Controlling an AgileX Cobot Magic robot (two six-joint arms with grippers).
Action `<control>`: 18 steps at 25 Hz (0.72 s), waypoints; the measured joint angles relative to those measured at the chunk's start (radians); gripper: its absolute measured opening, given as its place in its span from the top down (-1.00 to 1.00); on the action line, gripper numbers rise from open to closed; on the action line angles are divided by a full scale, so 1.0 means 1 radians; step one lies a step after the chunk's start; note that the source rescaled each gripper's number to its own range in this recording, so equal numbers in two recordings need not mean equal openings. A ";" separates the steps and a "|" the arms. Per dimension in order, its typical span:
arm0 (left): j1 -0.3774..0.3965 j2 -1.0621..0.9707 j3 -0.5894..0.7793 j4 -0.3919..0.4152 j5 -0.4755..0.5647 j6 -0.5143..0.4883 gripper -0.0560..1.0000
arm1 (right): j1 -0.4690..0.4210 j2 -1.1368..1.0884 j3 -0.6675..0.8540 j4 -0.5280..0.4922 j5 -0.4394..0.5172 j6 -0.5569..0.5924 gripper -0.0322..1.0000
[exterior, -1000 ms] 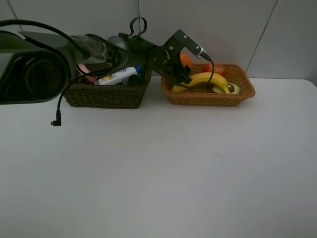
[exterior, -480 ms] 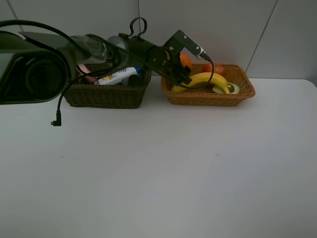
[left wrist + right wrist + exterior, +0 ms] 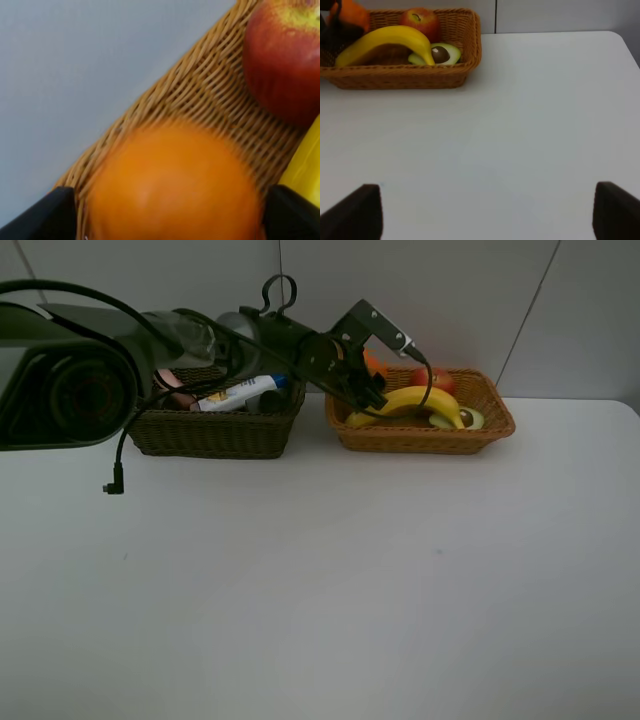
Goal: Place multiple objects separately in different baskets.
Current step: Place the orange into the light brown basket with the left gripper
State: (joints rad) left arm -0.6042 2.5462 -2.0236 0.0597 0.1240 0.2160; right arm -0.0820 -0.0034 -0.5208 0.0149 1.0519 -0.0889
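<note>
My left gripper [image 3: 365, 390] reaches across to the back left corner of the orange-tan basket [image 3: 425, 438]. In the left wrist view the orange [image 3: 175, 185] lies blurred between its dark fingertips [image 3: 55, 215], and the jaws stand wide, open. A red apple [image 3: 285, 60], a banana [image 3: 415, 400] and an avocado half [image 3: 468, 418] lie in the same basket. The dark basket [image 3: 210, 432] holds a white blue-capped tube [image 3: 238, 393] and a pinkish thing [image 3: 172, 390]. My right gripper [image 3: 485, 215] hangs open over the bare table, well short of the basket [image 3: 400, 77].
The left arm's bulky dark body [image 3: 60, 370] fills the upper left of the exterior view and hides part of the dark basket. A black cable [image 3: 115, 480] dangles from it onto the white table [image 3: 330, 580]. A wall stands right behind both baskets.
The left gripper has opened very slightly wider over the orange-tan basket. Only the orange has moved.
</note>
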 joint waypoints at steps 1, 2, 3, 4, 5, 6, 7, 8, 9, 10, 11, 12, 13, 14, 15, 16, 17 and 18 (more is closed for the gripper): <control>0.000 0.000 0.000 0.000 -0.003 0.000 -0.99 | 0.000 0.000 0.000 0.000 0.000 0.000 -0.64; 0.000 0.000 0.000 0.000 -0.003 0.000 -0.99 | 0.000 0.000 0.000 0.000 0.000 0.000 -0.64; 0.000 0.000 0.000 0.000 -0.003 0.000 -1.00 | 0.000 0.000 0.000 0.000 0.000 0.001 -0.64; 0.000 0.000 0.000 0.000 -0.003 0.000 -0.99 | 0.000 0.000 0.000 0.000 0.000 0.001 -0.64; 0.000 0.000 0.000 0.000 -0.003 0.000 -1.00 | 0.000 0.000 0.000 0.000 0.000 0.001 -0.64; 0.000 0.000 0.000 0.000 -0.003 0.000 -1.00 | 0.000 0.000 0.000 0.000 0.000 0.001 -0.64; 0.000 0.000 0.000 0.000 -0.003 0.000 -1.00 | 0.000 0.000 0.000 0.000 0.000 0.001 -0.64; 0.000 0.000 0.000 0.000 -0.003 0.000 -1.00 | 0.000 0.000 0.000 0.000 0.000 0.000 -0.64; 0.000 0.000 0.000 0.000 -0.003 0.000 -1.00 | 0.000 0.000 0.000 0.000 0.000 0.000 -0.64; 0.000 0.000 0.000 0.000 -0.003 0.000 -1.00 | 0.000 0.000 0.000 0.000 0.000 0.000 -0.64; 0.000 0.000 0.000 0.000 -0.003 0.000 -1.00 | 0.000 0.000 0.000 0.000 0.000 0.000 -0.64; 0.000 0.000 0.000 -0.001 -0.003 0.000 -1.00 | 0.000 0.000 0.000 0.000 0.000 0.000 -0.64; 0.000 0.000 0.000 -0.001 -0.003 0.000 -1.00 | 0.000 0.000 0.000 0.000 0.000 0.000 -0.64; 0.000 0.000 0.000 -0.001 -0.003 0.000 -1.00 | 0.000 0.000 0.000 0.000 0.000 0.000 -0.64; 0.000 0.000 0.000 -0.002 -0.003 0.000 -1.00 | 0.000 0.000 0.000 0.000 0.000 0.000 -0.64; 0.000 0.000 0.000 -0.003 -0.003 0.000 -1.00 | 0.000 0.000 0.000 0.000 0.000 0.000 -0.64; 0.000 0.000 0.000 -0.004 -0.003 0.000 -1.00 | 0.000 0.000 0.000 0.000 0.000 0.000 -0.64; 0.000 0.000 0.000 -0.004 -0.003 0.000 -1.00 | 0.000 0.000 0.000 0.000 0.000 0.000 -0.64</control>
State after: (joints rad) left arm -0.6042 2.5462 -2.0236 0.0556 0.1215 0.2160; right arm -0.0820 -0.0034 -0.5208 0.0149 1.0519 -0.0890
